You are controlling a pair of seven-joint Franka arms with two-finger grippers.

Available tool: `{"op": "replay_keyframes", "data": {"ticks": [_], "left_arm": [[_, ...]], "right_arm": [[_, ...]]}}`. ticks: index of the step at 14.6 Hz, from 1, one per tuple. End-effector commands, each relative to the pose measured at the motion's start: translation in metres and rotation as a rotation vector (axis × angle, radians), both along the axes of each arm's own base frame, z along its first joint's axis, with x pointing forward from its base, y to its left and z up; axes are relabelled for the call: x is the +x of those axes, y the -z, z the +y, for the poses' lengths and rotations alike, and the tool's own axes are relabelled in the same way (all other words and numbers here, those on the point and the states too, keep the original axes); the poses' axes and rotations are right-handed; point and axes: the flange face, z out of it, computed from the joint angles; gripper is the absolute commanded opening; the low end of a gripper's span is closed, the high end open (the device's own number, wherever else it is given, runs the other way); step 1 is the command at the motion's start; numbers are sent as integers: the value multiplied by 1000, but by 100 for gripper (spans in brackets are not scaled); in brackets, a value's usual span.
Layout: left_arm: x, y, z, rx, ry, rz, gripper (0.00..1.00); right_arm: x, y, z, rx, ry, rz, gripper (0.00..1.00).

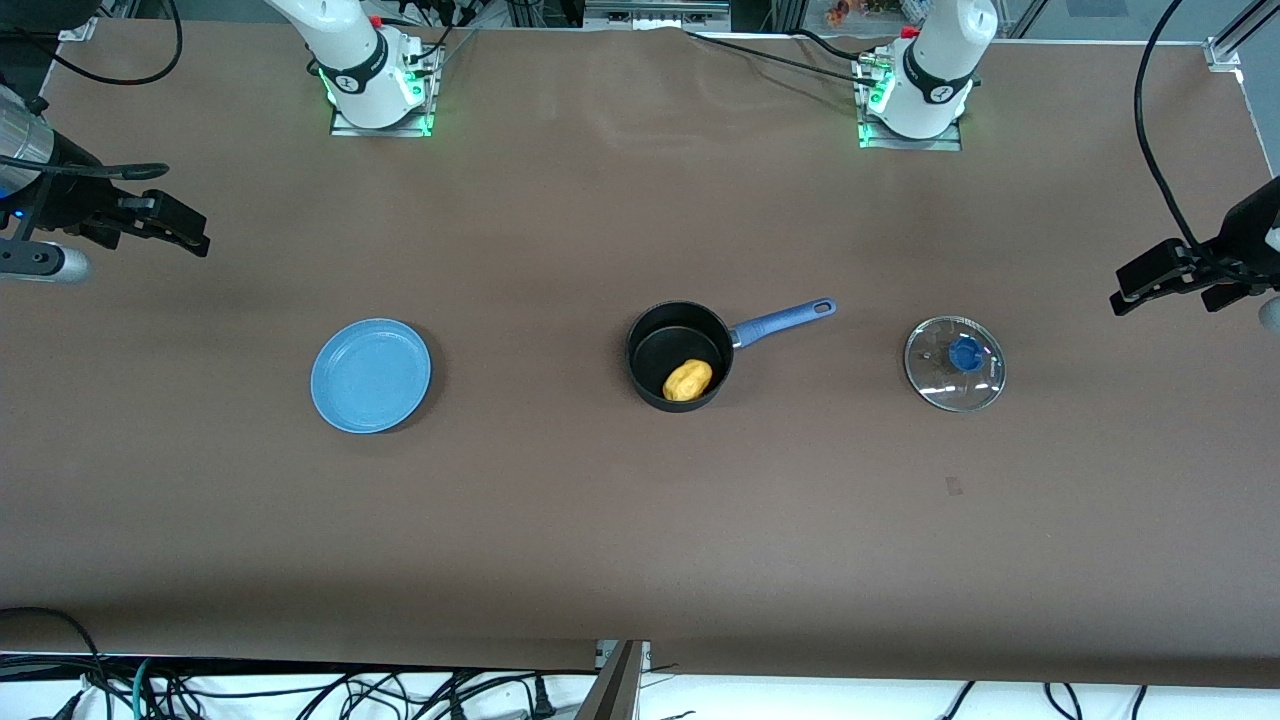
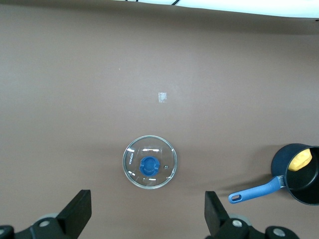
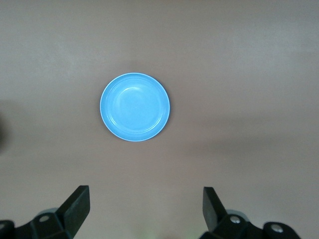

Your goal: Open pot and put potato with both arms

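My work looks done from here: the potato (image 1: 688, 380) lies inside the pot (image 1: 678, 355) at the centre of the front view, against the wall nearest the camera, and the glass lid (image 1: 955, 363) rests flat on the table toward my left arm's end, well apart from the pot.

The pot's blue handle (image 1: 783, 322) runs from the rim up and toward the lid, its holed tip between pot and lid.

My left gripper (image 1: 1165, 277) hangs at the frame's right edge, fingers spread wide and empty, above the table near the lid.

My right gripper (image 1: 165, 225) hangs at the left edge, also wide and empty, and its wrist view shows the bare blue plate (image 3: 134, 107).

Both arms wait; I judge no further move is needed.
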Motion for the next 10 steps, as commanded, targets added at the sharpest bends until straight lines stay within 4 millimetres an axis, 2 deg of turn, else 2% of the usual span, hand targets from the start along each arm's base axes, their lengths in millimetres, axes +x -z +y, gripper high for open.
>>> {"op": "replay_keyframes", "data": {"ticks": [1,10], "left_arm": [[-5,-3,-3,-23,26,-22,100],[1,3,-1,-17,28,-32,100]], "right_arm": [[-2,-6,2,14,-11,5,100],[-2,-4,2,16,-11,8,100]]}}
